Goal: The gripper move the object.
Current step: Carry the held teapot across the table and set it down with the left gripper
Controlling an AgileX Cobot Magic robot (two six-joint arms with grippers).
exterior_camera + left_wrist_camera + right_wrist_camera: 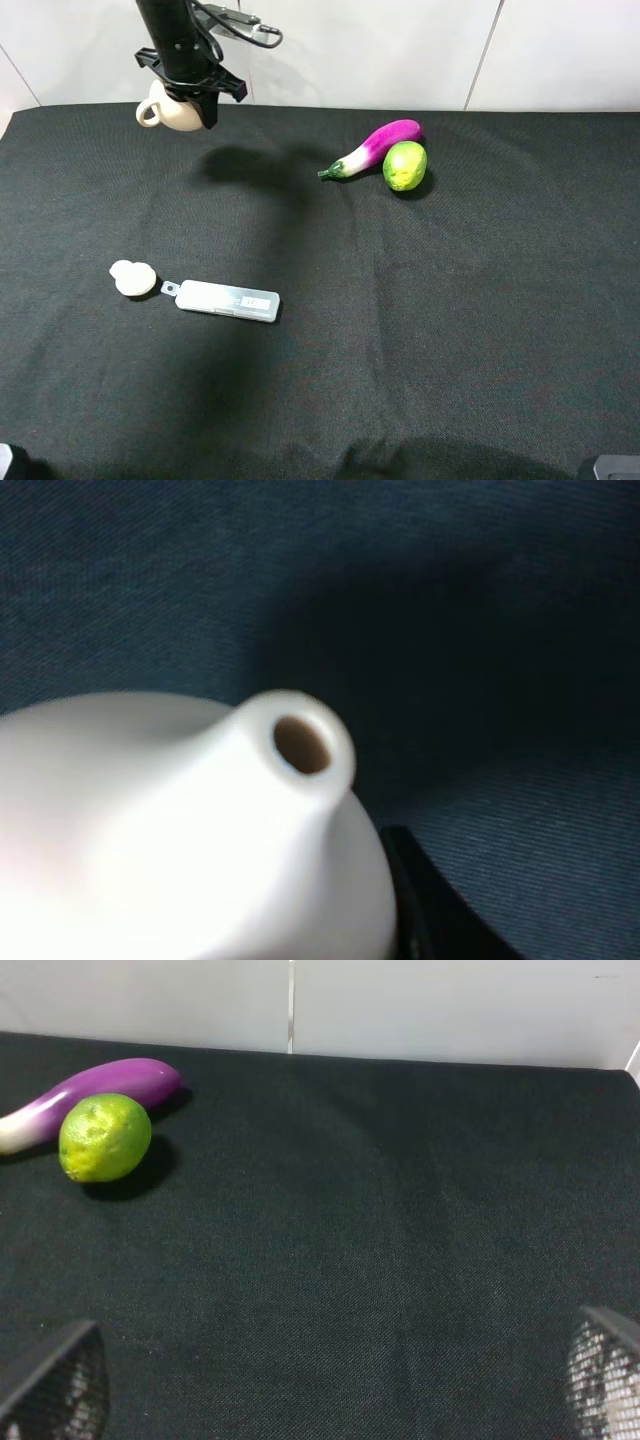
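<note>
The cream teapot (168,112) hangs above the far left corner of the black cloth, its loop handle pointing left. My left gripper (190,98), a black claw on a dark arm, is shut on it from above. In the left wrist view the teapot (180,830) fills the lower left, with its short brown-lined spout toward the camera and one black finger (430,910) against its side. My right gripper (330,1400) is open and empty, with its mesh fingertips (60,1390) far apart over bare cloth. It is outside the exterior view (615,467).
A purple eggplant (372,147) and a green lime (405,165) lie together at the back centre-right. A small cream knobbed lid (132,277) and a white flat case (228,300) lie at the left middle. White wall panels stand behind the table's far edge.
</note>
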